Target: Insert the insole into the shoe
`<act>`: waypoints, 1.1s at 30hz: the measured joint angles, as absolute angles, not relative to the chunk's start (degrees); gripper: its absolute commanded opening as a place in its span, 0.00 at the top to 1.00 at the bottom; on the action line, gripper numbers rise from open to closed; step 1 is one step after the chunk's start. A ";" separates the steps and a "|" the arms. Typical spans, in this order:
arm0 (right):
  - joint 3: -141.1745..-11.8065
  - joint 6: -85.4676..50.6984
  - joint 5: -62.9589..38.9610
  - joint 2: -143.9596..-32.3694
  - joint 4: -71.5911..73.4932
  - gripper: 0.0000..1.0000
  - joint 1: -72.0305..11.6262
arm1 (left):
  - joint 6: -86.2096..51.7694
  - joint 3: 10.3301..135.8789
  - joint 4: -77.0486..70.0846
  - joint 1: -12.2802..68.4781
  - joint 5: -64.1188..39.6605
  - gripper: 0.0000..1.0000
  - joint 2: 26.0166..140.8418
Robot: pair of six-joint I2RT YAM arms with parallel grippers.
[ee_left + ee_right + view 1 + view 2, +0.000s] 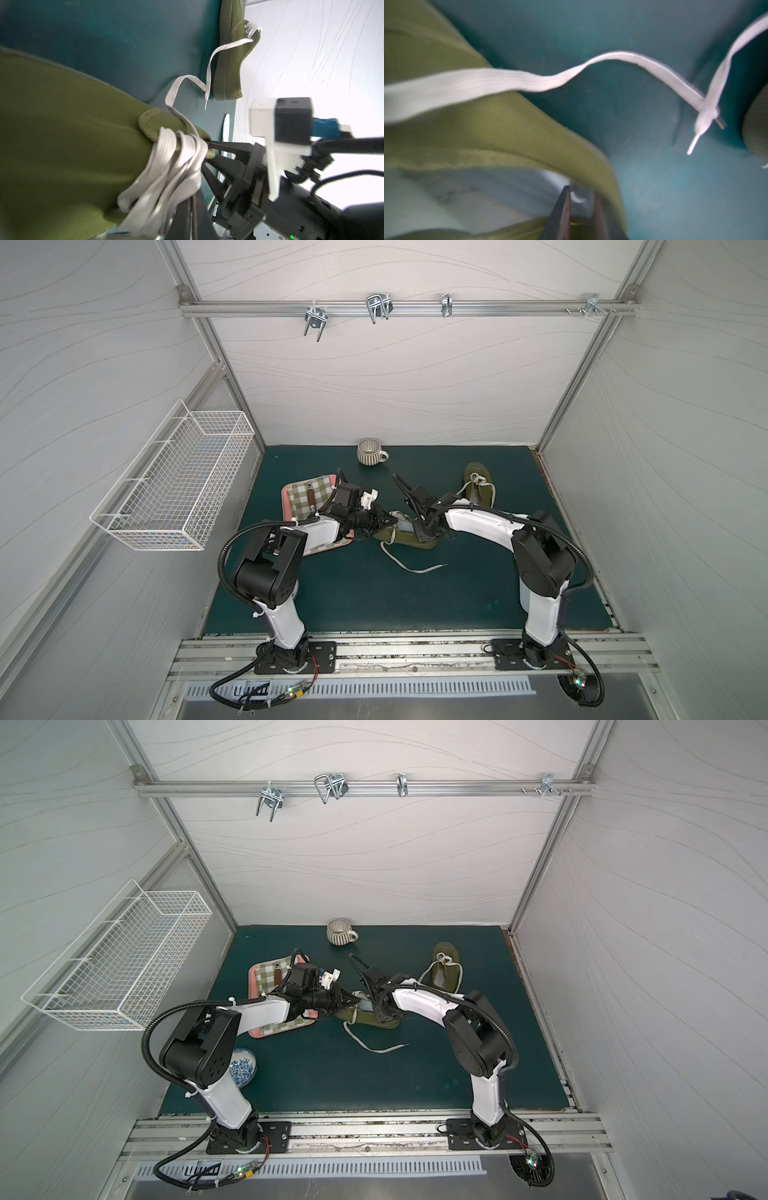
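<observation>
you have an olive green shoe (409, 540) with white laces (176, 166) at centre frame on a teal mat (415, 601); left of it, a green-and-white checked cloth (305, 495) on a pink tray (286, 493).

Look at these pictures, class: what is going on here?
Two robot arms are working on a green shoe lying in the middle of the mat. The left fingers are shut on its laced end, holding it. The right fingers sit at the shoe's opening, where a pale insole shows inside; whether they grip it is unclear. A second shoe lies farther back, untouched.
</observation>
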State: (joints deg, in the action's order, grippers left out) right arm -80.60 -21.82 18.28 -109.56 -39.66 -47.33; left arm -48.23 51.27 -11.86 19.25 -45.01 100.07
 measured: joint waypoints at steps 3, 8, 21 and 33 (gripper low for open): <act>-83.29 -20.97 20.67 -109.56 -41.43 0.67 -50.13 | -48.23 51.27 -11.84 19.25 -45.04 1.00 100.07; -84.60 -20.75 22.94 -109.51 -42.52 0.62 -52.97 | -48.21 51.27 -11.81 19.29 -45.12 1.00 100.07; -82.46 -18.81 25.10 -109.25 -44.82 0.57 -48.51 | -48.05 51.27 -11.64 19.31 -45.65 1.00 100.07; -85.65 -17.19 29.15 -111.31 -48.45 0.46 -48.75 | -48.01 51.27 -11.35 19.29 -45.87 1.00 100.07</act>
